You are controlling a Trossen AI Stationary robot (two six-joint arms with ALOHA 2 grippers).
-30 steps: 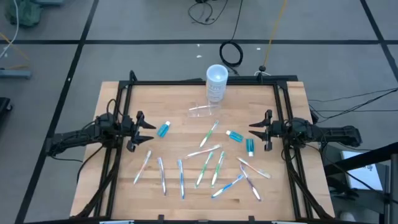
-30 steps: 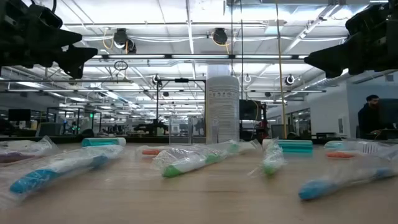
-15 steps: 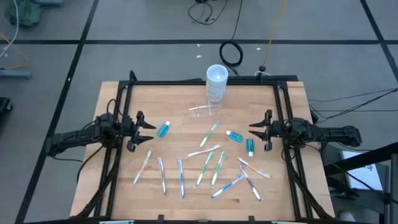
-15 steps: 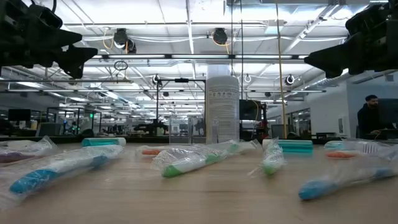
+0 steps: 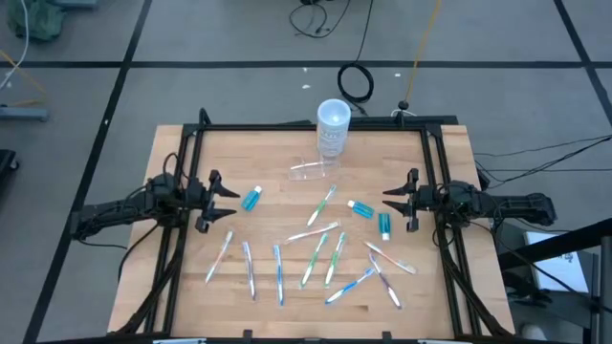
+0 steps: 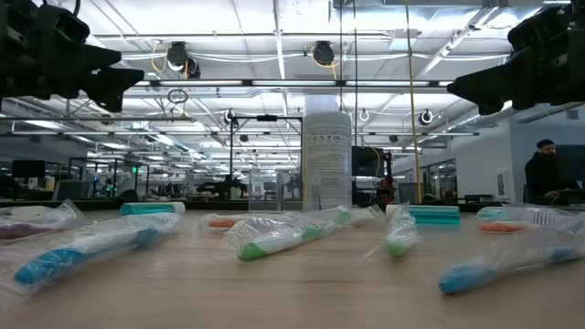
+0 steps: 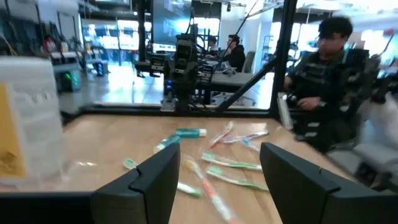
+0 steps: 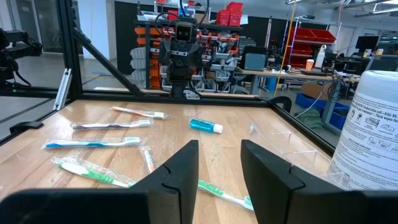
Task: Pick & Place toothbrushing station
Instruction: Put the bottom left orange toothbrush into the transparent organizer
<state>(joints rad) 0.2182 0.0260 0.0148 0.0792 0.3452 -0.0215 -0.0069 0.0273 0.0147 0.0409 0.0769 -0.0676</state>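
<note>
The toothbrushing station [image 5: 313, 170], a small clear plastic holder, lies flat on the wooden table toward its far edge, just in front of the tall white canister [image 5: 333, 127]; it also shows in the right wrist view [image 8: 273, 133]. My left gripper [image 5: 229, 203] hovers level over the table's left side, open, its fingers [image 7: 155, 177] with nothing between them. My right gripper [image 5: 390, 202] hovers level over the right side, open with a narrower gap [image 8: 219, 149], also holding nothing. Both stand well clear of the station.
Several wrapped toothbrushes [image 5: 316, 256] and small blue toothpaste tubes [image 5: 251, 199] [image 5: 383, 225] lie scattered over the table's middle and near half. A black frame [image 5: 316, 125] runs round the table. A person [image 7: 323, 74] sits beyond the right edge.
</note>
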